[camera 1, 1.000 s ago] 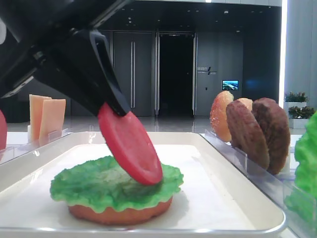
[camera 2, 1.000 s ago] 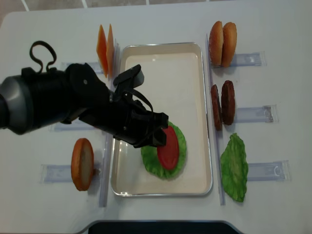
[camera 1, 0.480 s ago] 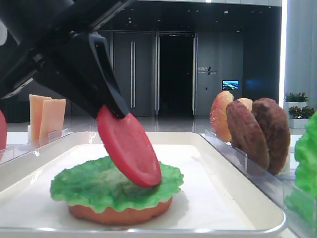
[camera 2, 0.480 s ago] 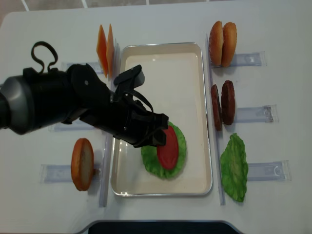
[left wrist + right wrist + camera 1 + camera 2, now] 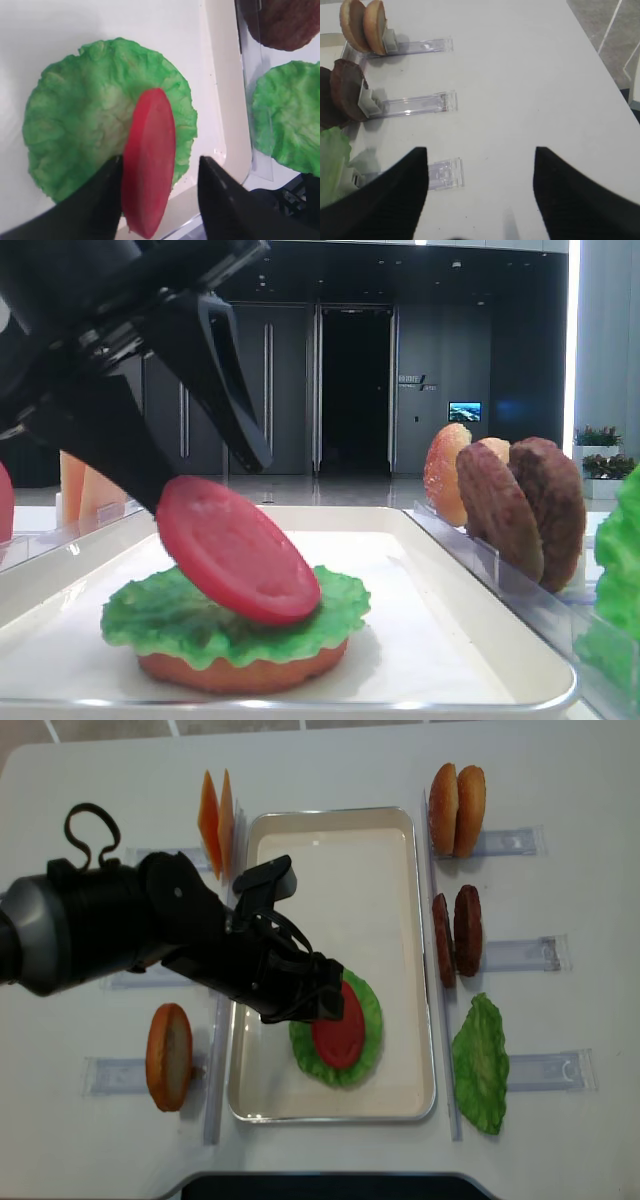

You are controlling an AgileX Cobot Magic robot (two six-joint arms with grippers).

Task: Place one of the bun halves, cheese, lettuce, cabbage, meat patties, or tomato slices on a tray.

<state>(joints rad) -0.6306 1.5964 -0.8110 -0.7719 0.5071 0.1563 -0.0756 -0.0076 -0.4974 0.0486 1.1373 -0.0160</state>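
The white tray [image 5: 330, 814] holds a bun half [image 5: 240, 672] with a lettuce leaf [image 5: 170, 615] on top. A red tomato slice [image 5: 238, 565] leans tilted on that lettuce [image 5: 80, 125]. My left gripper [image 5: 160, 167] straddles the slice [image 5: 149, 195] and stands open: the slice rests against one finger, with a clear gap to the other. From overhead, the left gripper [image 5: 322, 1005] sits over the tomato slice [image 5: 338, 1034]. My right gripper [image 5: 479, 155] hangs open over bare table with nothing between its fingers.
Clear racks flank the tray. On the right stand two bun halves [image 5: 456, 796], two meat patties [image 5: 457, 932] and a lettuce leaf [image 5: 481, 1062]. On the left are cheese slices [image 5: 217, 810] and a bun half [image 5: 168, 1056]. The left arm partly covers the middle left-side rack.
My left gripper has opened. The tomato slice has slipped lower and tipped flatter onto the lettuce. The right arm's earlier position is not shown.
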